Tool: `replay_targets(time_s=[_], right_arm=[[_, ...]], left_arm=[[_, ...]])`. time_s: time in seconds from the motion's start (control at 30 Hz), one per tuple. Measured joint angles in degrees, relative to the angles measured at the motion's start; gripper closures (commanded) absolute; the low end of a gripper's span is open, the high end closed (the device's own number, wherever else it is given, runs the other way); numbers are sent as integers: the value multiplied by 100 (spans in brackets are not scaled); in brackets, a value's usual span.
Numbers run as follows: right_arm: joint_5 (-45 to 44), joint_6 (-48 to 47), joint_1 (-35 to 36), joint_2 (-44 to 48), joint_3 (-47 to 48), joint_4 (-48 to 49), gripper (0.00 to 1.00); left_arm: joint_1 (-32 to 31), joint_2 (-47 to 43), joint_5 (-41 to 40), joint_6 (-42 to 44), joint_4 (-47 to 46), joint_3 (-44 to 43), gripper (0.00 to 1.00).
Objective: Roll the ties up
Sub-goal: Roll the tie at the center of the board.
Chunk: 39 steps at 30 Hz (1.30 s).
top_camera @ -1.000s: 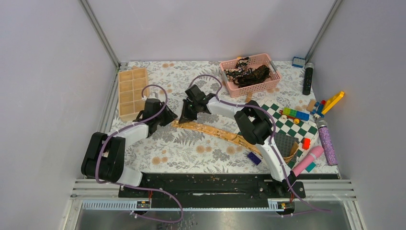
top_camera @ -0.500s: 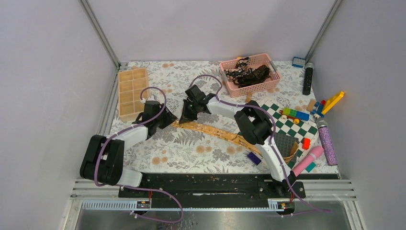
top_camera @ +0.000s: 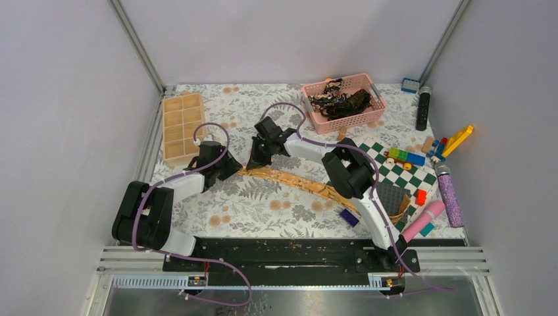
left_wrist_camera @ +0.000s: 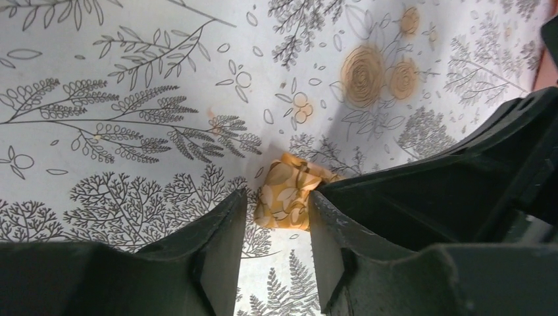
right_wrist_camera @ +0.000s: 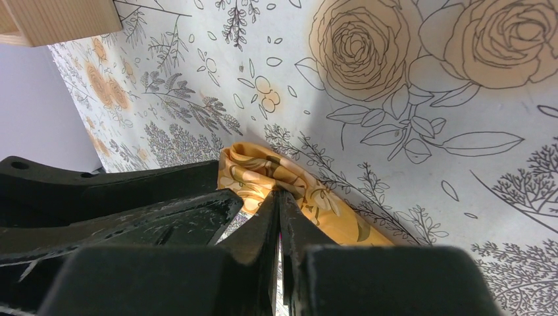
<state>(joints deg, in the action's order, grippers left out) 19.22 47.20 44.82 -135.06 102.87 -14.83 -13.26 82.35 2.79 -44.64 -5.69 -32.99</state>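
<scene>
A golden-tan tie (top_camera: 299, 181) lies stretched across the flowered table from its narrow end at the centre-left to the checkered board at the right. My right gripper (top_camera: 253, 164) is shut on the tie's narrow folded end (right_wrist_camera: 263, 174). My left gripper (top_camera: 231, 166) is open, with its fingers on either side of that same folded end (left_wrist_camera: 286, 194), not closed on it. The right gripper's black body shows at the right of the left wrist view. Dark ties (top_camera: 342, 100) lie bunched in the pink basket (top_camera: 314, 118).
A tan compartment tray (top_camera: 179, 125) stands at the back left. A green-and-white checkered board (top_camera: 395, 172), toy bricks (top_camera: 454, 141), a black cylinder (top_camera: 423, 108), a purple glitter tube (top_camera: 449, 194) and a pink tube (top_camera: 422, 220) crowd the right side.
My left gripper has shifted slightly down and toward the tie's end. The right gripper holds its place on the tie.
</scene>
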Motion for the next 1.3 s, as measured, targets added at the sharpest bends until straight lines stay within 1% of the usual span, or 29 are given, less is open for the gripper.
replay_targets(time_s=[0.17, 0.5, 0.7, 0.8, 1.0, 1.13, 1.3], right_arm=[[0, 0, 0, 0, 0, -4, 96], [4, 0, 0, 0, 0, -7, 96], [24, -2, 0, 0, 0, -7, 93], [46, -7, 0, 2, 0, -7, 87], [96, -39, -13, 219, -192, 9, 76], [92, -48, -116, 728, -625, 98, 73], [52, -70, -411, 1587, -1342, 278, 73]], left_arm=[[0, 81, 42, -22, -61, 76, 68], [2, 111, 133, -24, -247, 101, 90], [2, 111, 192, 129, -304, 101, 98], [0, 105, 219, 236, -304, 101, 100], [-85, -28, 232, 439, -299, 101, 100], [-293, -264, 83, 629, -236, 98, 100], [-796, -455, -610, 1003, 107, 13, 100]])
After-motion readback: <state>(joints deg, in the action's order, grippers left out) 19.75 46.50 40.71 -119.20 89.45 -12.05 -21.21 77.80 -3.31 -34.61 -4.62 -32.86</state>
